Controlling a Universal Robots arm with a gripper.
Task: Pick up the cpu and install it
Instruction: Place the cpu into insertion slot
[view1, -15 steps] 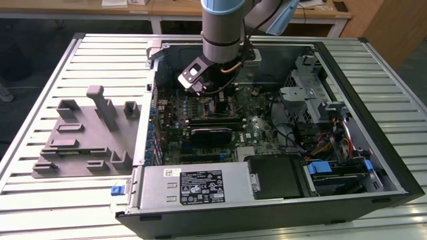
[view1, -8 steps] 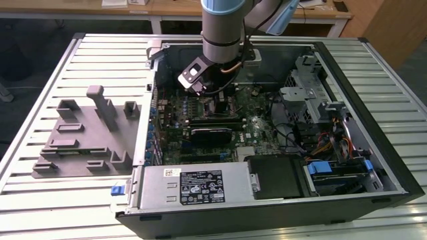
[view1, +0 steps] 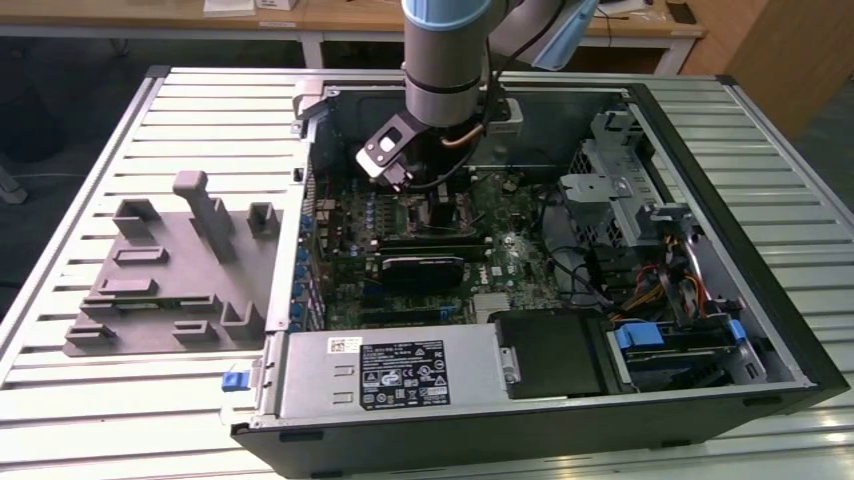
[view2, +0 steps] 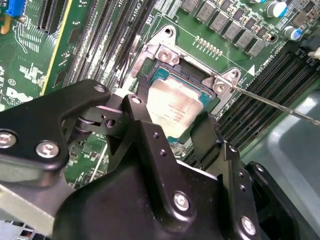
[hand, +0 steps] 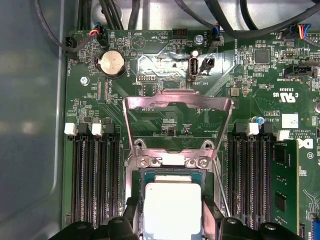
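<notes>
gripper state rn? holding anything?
Gripper: open around the cpu, not holding it, low over the motherboard.

Standing over it, I see fine white lettering all across the green motherboard (hand: 90, 95) beside its slots and connectors in both wrist views. It also bears 1 white sticker (hand: 290, 121) with dark print, none of which I can make out with certainty. The cpu (view2: 176, 107) has faint grey lines of engraving across its metal top in the second wrist view, too dim to read. In the exterior view the power supply (view1: 307, 375) has 1 large white label (view1: 407, 372) crowded with black print and round marks, plus 1 barcode sticker (view1: 344, 345), all too small to read.
</notes>
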